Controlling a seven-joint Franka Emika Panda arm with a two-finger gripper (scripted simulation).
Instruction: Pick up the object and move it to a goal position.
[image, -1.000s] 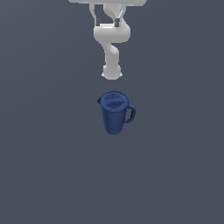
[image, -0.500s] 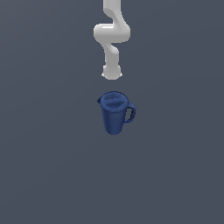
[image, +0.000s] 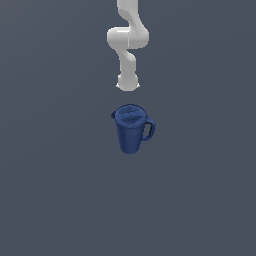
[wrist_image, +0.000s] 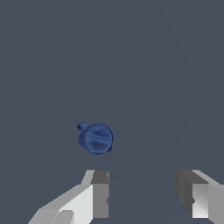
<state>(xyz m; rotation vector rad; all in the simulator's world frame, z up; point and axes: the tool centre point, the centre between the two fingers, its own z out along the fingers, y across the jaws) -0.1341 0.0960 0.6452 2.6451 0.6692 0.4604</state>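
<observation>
Wrist view: tool (wrist_image: 142, 194) spread wide, nothing between its fingers, looking down on the pitcher (wrist_image: 96, 138), which sits well apart and off the tool's centre line. Exterior view: pitcher (image: 131, 128) upright on the bench (image: 60, 190), handle toward that view's right, arm (image: 127, 45) behind it; likely pre-grasp, jaws open to take rim or handle.

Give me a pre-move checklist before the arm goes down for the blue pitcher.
1. End effector open: ok, the two fingers stand wide apart with nothing between them.
2. Dark blue plastic pitcher upright with lid on: ok.
3. Loop handle located: ok, it points to the exterior view's right.
4. End effector centred over the pitcher: not ok, in the wrist view the pitcher sits off the gap between the fingers.
5. Contact with the pitcher: none yet, ok.
6. Goal position marked: cannot tell, no marker shows in either view.
</observation>
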